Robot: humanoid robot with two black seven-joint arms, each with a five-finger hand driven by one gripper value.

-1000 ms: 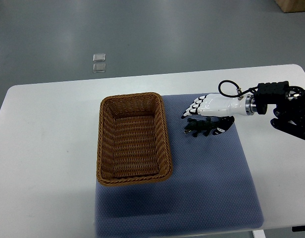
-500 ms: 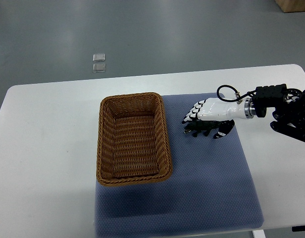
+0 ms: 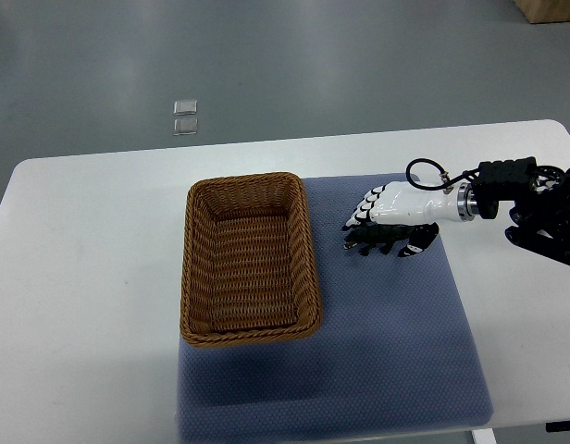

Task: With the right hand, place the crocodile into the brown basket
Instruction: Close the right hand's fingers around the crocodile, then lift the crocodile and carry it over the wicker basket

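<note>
The dark green toy crocodile (image 3: 366, 242) lies on the blue mat (image 3: 396, 314), to the right of the brown wicker basket (image 3: 194, 268). My right hand (image 3: 385, 228), white with black fingertips, reaches in from the right and sits on top of it. The fingers (image 3: 359, 215) curl down over the far side of the crocodile's back and the thumb (image 3: 419, 246) presses in from the near side by the tail. The crocodile still touches the mat. The basket holds nothing. The left arm does not show.
The mat covers the middle of a white table (image 3: 91, 277); the basket overlaps its left edge. Two small clear squares (image 3: 184, 117) lie on the grey floor beyond the table. A brown box corner (image 3: 553, 9) shows at the top right.
The right hand has sunk onto the crocodile and its fingers have curled in from a flatter spread. The crocodile has barely shifted.
</note>
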